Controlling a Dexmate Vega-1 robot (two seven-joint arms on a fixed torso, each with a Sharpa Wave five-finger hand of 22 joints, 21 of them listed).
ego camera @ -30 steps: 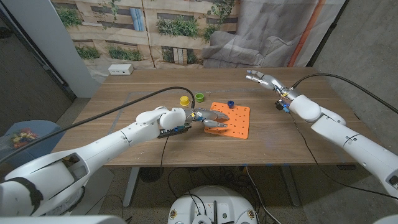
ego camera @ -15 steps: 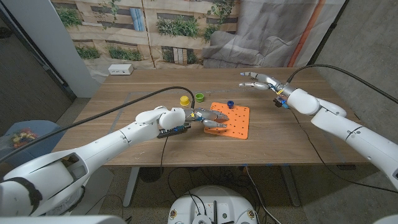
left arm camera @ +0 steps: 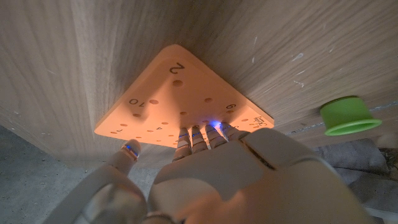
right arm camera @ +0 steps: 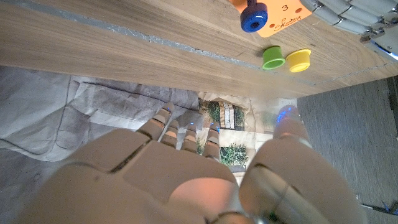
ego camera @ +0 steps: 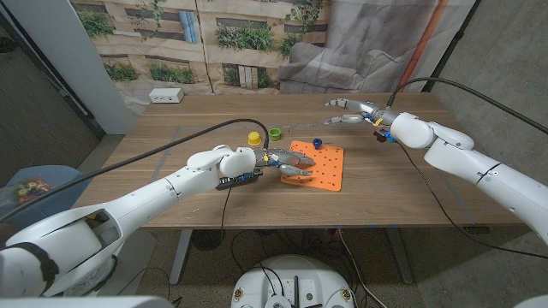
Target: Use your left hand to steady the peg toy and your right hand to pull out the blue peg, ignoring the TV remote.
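The flat orange plastic peg board (ego camera: 317,164), drilled with holes and printed with numbers, lay on the wooden table (ego camera: 385,192) a little right of its centre. The robot's left hand (ego camera: 287,164) rested on the board's left edge, fingers (left arm camera: 214,132) pressed onto its surface and thumb stretched along the near side; it pressed down on the board rather than closing around anything.

The short blue round peg (ego camera: 316,143) stood upright in a hole at the board's far edge, beside a printed 3 in the right wrist view (right arm camera: 254,16). Nothing touched it.

The right hand (ego camera: 360,113) hovered above the table, to the right of and beyond the board, well apart from the peg. Its fingers reached leftward, spread and empty, with the thumb held apart from them.

Two loose pegs sat on the table just beyond the board's far-left corner: a yellow round peg (ego camera: 254,138) and, to its right, a green round peg (ego camera: 275,133), close together but not touching the board.

A dark, flat object (ego camera: 240,180) lay under the left wrist; its identity could not be determined. A white power strip (ego camera: 166,96) sat at the table's far-left corner.
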